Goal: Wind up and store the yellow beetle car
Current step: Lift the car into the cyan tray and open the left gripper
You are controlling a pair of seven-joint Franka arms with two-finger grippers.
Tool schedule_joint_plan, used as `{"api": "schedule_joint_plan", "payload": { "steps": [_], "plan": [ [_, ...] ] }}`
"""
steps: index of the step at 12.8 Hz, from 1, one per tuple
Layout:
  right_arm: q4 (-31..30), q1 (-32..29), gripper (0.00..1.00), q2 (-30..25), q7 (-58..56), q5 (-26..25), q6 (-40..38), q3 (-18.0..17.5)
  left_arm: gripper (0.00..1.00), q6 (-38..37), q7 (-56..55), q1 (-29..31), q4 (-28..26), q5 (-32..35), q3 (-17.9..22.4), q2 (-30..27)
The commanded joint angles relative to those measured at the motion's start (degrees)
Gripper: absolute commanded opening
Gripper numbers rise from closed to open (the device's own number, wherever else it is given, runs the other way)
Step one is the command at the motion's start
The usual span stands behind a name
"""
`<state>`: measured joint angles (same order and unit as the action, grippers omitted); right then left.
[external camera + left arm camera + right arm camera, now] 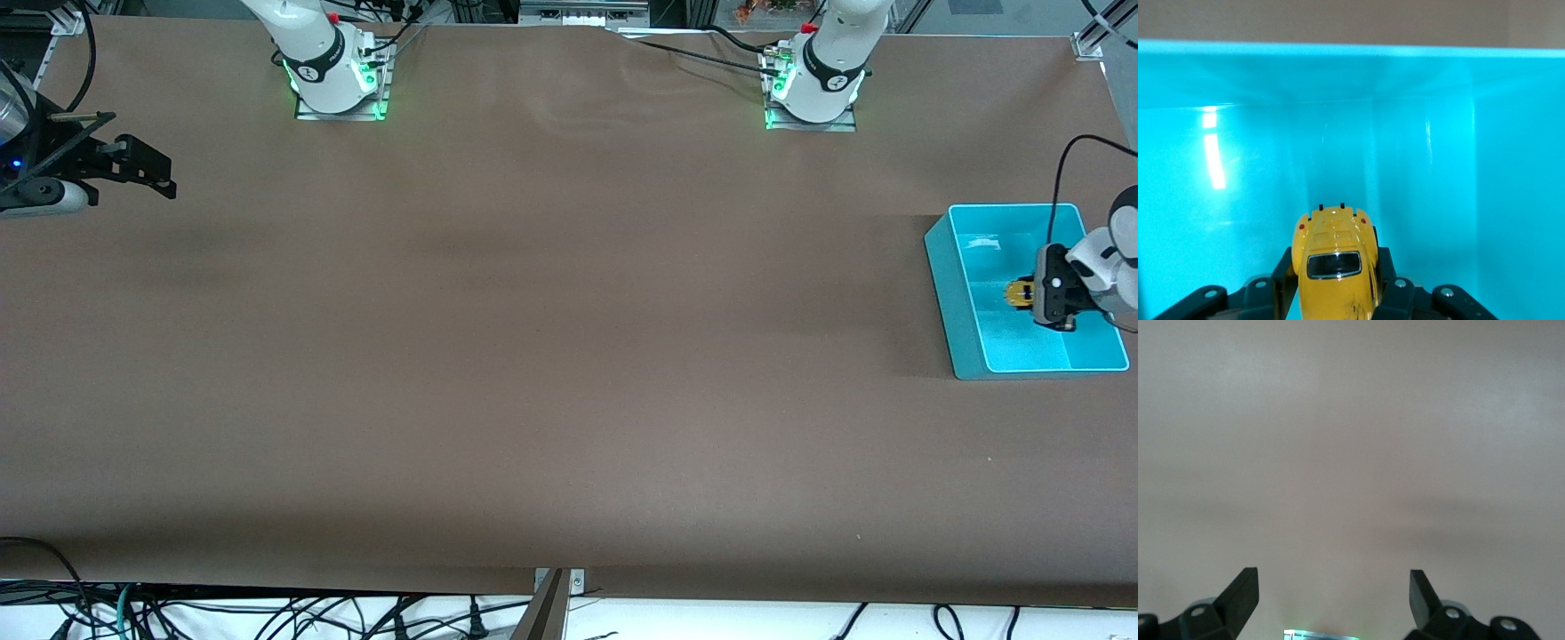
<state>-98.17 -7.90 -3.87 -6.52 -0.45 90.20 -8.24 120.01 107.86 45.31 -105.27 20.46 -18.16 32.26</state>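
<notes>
The left tool (pixel 1031 298) grips the small glossy yellow beetle car (pixel 1335 263) inside the turquoise plastic bin (pixel 942 267), near the worktop's edge, ready for storing; the right tool (pixel 147 169) waits, released.

Pretty bare setup: a big table covered in matte brown sheeting (pixel 551 338), with just one open rectangular turquoise plastic bin (pixel 947 293) sitting on it, at the left arm's end.
</notes>
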Motion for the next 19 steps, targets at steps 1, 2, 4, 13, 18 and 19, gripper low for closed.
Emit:
{"api": "schedule_joint_plan", "payload": {
  "steps": [1,2,4,13,18,19],
  "plan": [
    [1.8,0.3,1.00,0.6,1.0,-0.2,-2.3,0.1,0.31,2.5,1.6,1.4,0.1,1.6,-1.1,2.0],
    [1.8,0.3,1.00,0.6,1.2,-0.1,-2.6,0.1,0.65,2.3,3.0,1.9,0.1,1.4,-1.3,1.6],
    [1.7,0.3,1.00,0.6,1.2,0.0,-2.7,0.1,1.00,-1.3,3.9,1.9,1.6,-1.2,-2.0,-0.5],
    [1.8,0.3,1.00,0.6,1.2,0.1,-2.8,0.4,1.00,-24.7,-11.0,1.4,14.4,-3.8,-16.3,-9.0],
    [1.8,0.3,1.00,0.6,1.2,0.1,-2.7,0.4,1.00,-31.6,-29.6,1.2,18.3,-9.4,-24.9,-9.1],
    [1.8,0.3,1.00,0.6,1.2,0.1,-2.7,0.4,1.00,-33.9,-34.2,0.6,20.0,-9.1,-26.6,-9.1]
  ]
}}
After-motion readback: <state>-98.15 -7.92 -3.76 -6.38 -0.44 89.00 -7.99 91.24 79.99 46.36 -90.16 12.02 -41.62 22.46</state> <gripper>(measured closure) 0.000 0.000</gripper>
